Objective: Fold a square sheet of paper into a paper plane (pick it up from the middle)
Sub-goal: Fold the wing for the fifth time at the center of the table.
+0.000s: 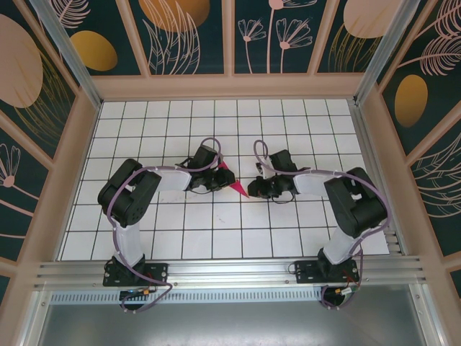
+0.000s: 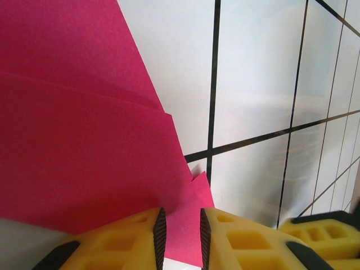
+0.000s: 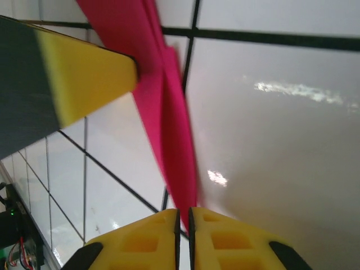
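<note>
Pink folded paper [image 1: 235,187] lay on the tiled table [image 1: 288,238]. The left gripper [image 2: 180,219] pinched its edge. The right gripper [image 3: 183,216], narrow, met its tip, hold unclear.

I note a white grid-tiled table [image 1: 216,238] boxed by tan wooden framing [image 1: 230,86] and dark floral wall panels [image 1: 187,36]; lighting even.

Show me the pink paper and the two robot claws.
pink paper [image 2: 84,140], left wrist view, its folded face.
left gripper [image 2: 181,239], left wrist view, between fingertips.
right gripper [image 3: 184,228], right wrist view, between fingertips.
</note>
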Controlling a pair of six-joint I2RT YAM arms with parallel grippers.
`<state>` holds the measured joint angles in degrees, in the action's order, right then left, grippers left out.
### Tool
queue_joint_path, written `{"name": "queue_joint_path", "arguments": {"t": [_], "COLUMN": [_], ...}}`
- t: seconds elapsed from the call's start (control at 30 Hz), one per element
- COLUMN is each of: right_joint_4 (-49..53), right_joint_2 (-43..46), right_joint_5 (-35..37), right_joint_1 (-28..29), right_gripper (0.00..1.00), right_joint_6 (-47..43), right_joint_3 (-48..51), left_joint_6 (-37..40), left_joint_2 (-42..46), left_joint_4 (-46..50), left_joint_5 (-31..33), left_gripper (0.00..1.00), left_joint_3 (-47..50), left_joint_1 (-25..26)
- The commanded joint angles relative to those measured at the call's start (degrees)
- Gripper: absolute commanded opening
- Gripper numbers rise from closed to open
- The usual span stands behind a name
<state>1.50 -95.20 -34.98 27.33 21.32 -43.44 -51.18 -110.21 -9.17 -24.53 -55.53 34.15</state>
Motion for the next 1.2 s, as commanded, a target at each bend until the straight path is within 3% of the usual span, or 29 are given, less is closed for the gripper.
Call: {"name": "queue_joint_path", "arguments": {"t": [0.0, 0.3, 0.6, 1.17], "right_joint_4": [0.51, 1.58, 3.32, 5.3], "right_joint_2": [4.0, -3.31, -7.49, -6.26], "right_joint_5": [3.51, 6.65, 8.26, 7.2], "right_joint_1": [1.32, 8.06, 6.82, 4.4], "right_gripper": [0.16, 0.14, 0.1, 0.09], "right_joint_6": [0.99, 1.4, 2.14, 0.49], "right_joint_3": [0.02, -7.01, -7.67, -1.59], "left_joint_6": [2.05, 2.02, 2.43, 2.8], "left_joint_2": [-3.59, -3.87, -3.58, -4.0], "left_joint_4": [5.04, 5.04, 5.48, 6.51], "left_joint_5": [7.79, 7.85, 8.1, 8.85], "left_gripper": [0.27, 0.26, 0.26, 0.26], "left_joint_3": [0.55, 0.51, 0.51, 0.25], "left_joint_1": [-1.0, -0.93, -0.93, -0.93]}}
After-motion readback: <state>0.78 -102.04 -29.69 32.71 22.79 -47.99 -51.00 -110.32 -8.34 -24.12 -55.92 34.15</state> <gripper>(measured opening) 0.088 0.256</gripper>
